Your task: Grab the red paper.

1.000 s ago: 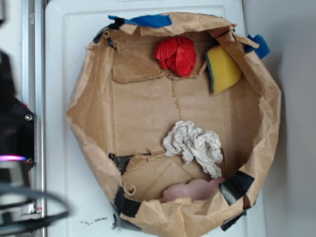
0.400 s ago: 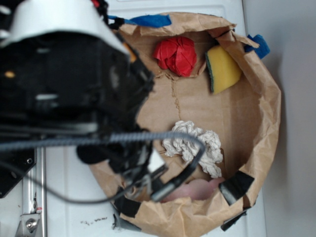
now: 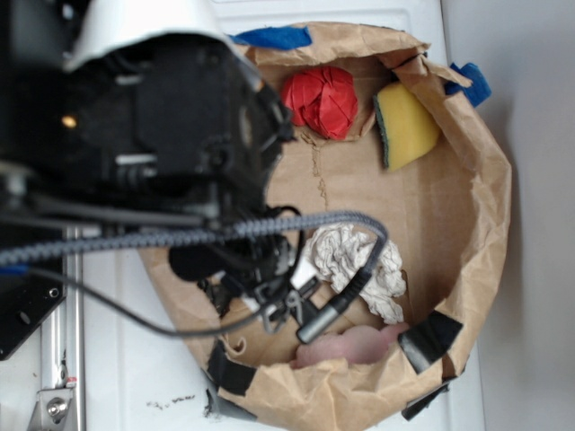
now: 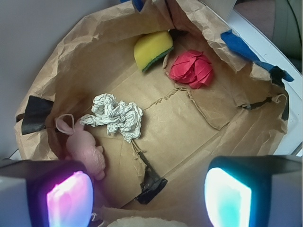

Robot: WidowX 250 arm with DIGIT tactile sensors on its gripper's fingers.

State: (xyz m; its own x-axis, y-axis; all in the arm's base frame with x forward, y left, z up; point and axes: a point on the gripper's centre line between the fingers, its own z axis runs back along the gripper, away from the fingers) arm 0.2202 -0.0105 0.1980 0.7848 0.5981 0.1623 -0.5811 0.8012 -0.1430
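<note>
Arm (image 3: pixel 162 135) fills 9–10 o'clock of the exterior view, over the bag's (image 3: pixel 490 206) left wall. Tool (image 4: pixel 149 189) spread open, empty, its lit pads at the wrist view's bottom corners. Red paper (image 3: pixel 320 101) sits at 12 o'clock on the bag floor, near the sponge (image 3: pixel 406 124), well apart from the tool. White wad (image 4: pixel 118 116) lies to one side of the path from tool to target. Risks: the descent snags the soft bag wall, the cable (image 3: pixel 180 238) drags the wad, or a jaw catches the sponge instead.

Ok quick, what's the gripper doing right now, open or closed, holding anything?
Gripper: open and empty, its two fingers spread wide over the near end of the paper-lined bin, well short of the red paper.
</note>
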